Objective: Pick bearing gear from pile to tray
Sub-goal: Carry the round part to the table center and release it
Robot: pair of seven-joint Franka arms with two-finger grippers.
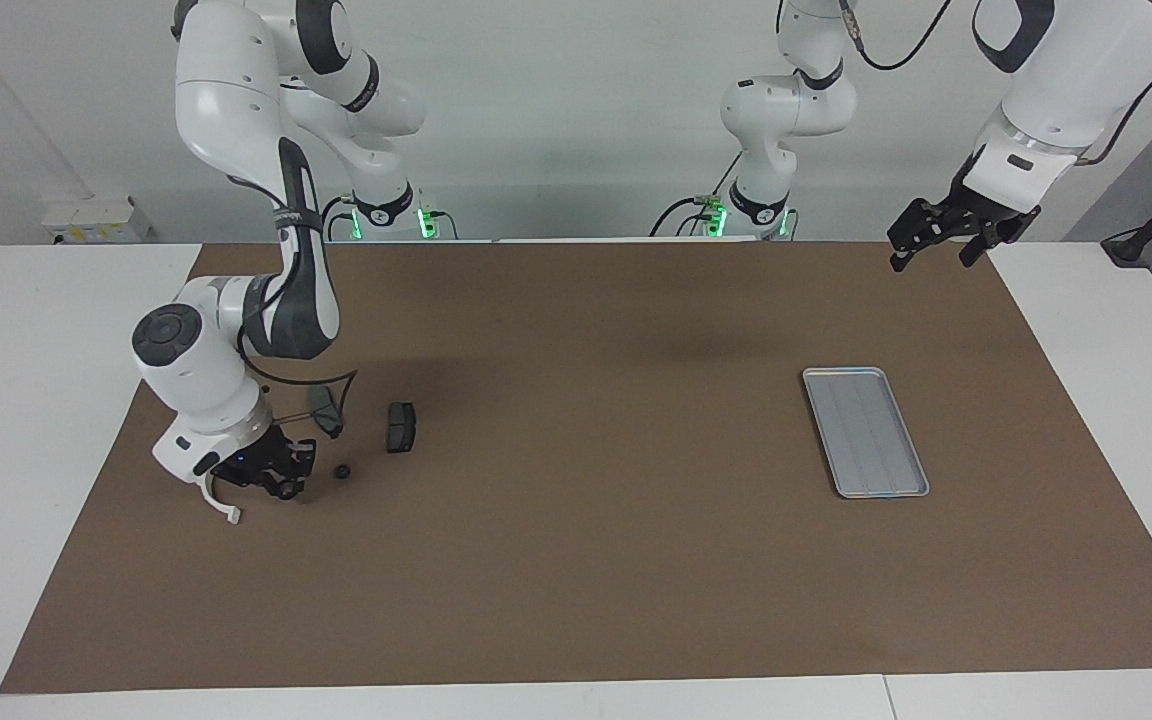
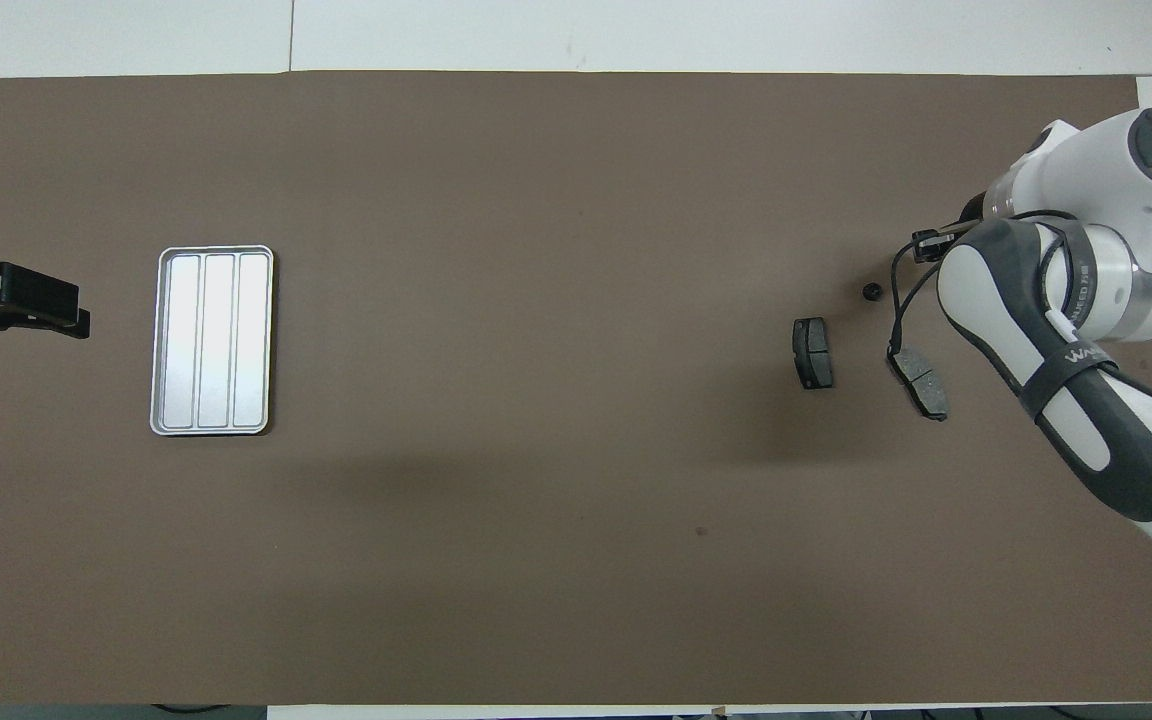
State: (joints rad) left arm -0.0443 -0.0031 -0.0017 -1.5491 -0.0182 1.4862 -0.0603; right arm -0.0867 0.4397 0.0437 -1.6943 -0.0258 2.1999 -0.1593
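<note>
Right gripper (image 1: 281,487): clamped on small black bearing gear | tray (image 1: 866,432): well apart, toward left arm's end | left gripper (image 1: 936,243): open, waiting

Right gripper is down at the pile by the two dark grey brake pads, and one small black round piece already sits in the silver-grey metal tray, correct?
Not quite: the flat silver-grey metal tray holds nothing, as the overhead view shows. A small black round piece lies on the brown mat beside the right gripper, which is down at the pile by the two dark grey brake pads.
</note>
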